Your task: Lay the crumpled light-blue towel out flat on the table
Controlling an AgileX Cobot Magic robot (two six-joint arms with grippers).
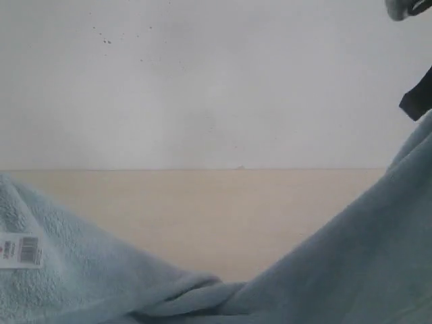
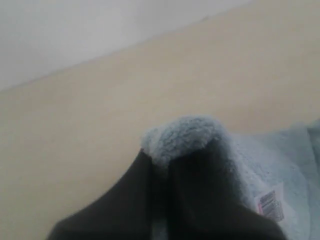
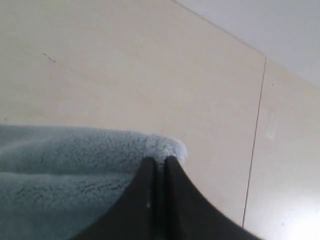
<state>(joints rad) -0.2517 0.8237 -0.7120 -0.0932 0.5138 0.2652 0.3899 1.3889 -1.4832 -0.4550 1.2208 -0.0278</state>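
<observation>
Dark fingers of the left gripper pinch one fluffy corner of the towel, the right gripper clamps another, so pale-blue terry sags between them from 9 to 3 o'clock, twisted at 6 o'clock over the smooth beige table, barcode tag at 8 o'clock.

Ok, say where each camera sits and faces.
Exterior: low by the table, facing the wall; towel in front, dark arm part at right.
Left wrist: above left claw, looking down at pinched towel corner.
Right wrist: same over right claw.
Shared: towel's tag, exterior and left wrist.
</observation>
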